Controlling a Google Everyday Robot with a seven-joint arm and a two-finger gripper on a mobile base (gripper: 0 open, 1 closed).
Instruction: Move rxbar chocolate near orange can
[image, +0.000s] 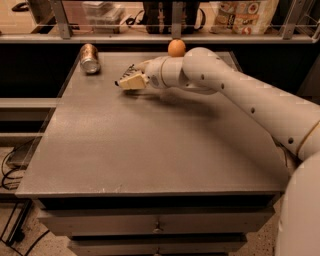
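Rxbar chocolate (129, 69) is pinched between the pale fingers (134, 81) of the gripper (131, 80), low over the far-left part of the table (150, 160), near the orange can (89, 51) but not touching it. We judge it is held off the surface so it can be carried rather than dragged toward the can, which lies on its side. Only a dark sliver with white lettering shows, so we read its long axis as running roughly toward the far edge; which end leads, we cannot tell.
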